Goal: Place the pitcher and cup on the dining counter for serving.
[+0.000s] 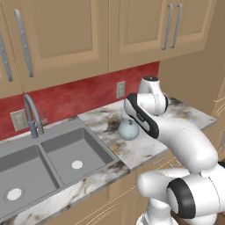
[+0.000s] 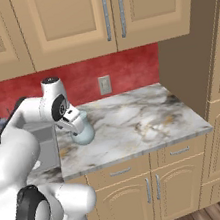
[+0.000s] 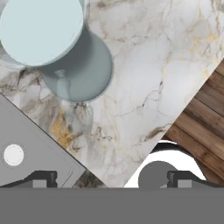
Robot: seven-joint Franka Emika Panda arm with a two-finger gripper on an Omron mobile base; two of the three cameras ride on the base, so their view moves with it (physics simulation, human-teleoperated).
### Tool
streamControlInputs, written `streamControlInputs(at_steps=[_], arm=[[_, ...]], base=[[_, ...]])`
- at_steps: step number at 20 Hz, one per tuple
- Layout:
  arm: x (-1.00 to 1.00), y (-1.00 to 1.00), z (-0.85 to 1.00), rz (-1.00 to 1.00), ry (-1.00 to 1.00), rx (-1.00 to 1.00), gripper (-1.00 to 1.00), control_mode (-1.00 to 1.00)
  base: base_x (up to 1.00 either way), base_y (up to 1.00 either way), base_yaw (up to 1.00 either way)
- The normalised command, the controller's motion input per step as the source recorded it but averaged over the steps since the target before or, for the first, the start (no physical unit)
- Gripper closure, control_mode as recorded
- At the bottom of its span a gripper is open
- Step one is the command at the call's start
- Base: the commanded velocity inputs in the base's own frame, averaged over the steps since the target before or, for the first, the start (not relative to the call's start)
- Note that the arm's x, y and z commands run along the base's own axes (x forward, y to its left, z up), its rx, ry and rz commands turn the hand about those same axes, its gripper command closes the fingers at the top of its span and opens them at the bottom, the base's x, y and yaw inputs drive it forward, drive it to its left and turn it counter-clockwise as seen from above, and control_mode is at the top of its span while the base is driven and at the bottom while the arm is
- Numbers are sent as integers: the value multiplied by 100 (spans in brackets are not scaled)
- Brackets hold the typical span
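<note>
The pitcher [image 1: 128, 129] is a pale blue-grey glassy vessel standing upright on the marble counter [image 1: 145, 147], just right of the sink. In the right base view the pitcher [image 2: 84, 133] is partly covered by my hand. My gripper [image 2: 76, 129] hovers right beside it, pointing down. From the hand camera the pitcher [image 3: 83, 70] sits at the upper left with its flared rim close to the lens, off to one side of my gripper [image 3: 111, 181]. The fingers [image 3: 41, 179] stand far apart and hold nothing. The cup and the dining counter are out of view.
A grey double sink [image 1: 66, 154] with a faucet [image 1: 31, 114] lies left of the pitcher. Wall cabinets [image 2: 110, 10] hang overhead and a tall tan panel [image 2: 191, 68] closes the counter's right end. An outlet [image 2: 105, 85] sits on the red backsplash. Wood floor [image 3: 205, 118] lies beyond the counter's front edge.
</note>
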Motion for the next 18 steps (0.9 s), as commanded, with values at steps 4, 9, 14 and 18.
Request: streamControlInputs(at_steps=[4,9,14,18], arm=[[28,0,-26,0,0,0,-100,-100],[35,0,-31,-1,0,-2,-100,-100],[34,0,-20,-2,3,0,-100,-100],[26,2,-4,-1,7,0,-100,-100]], base=[[0,0,0],[0,0,0],[0,0,0],[0,0,0]])
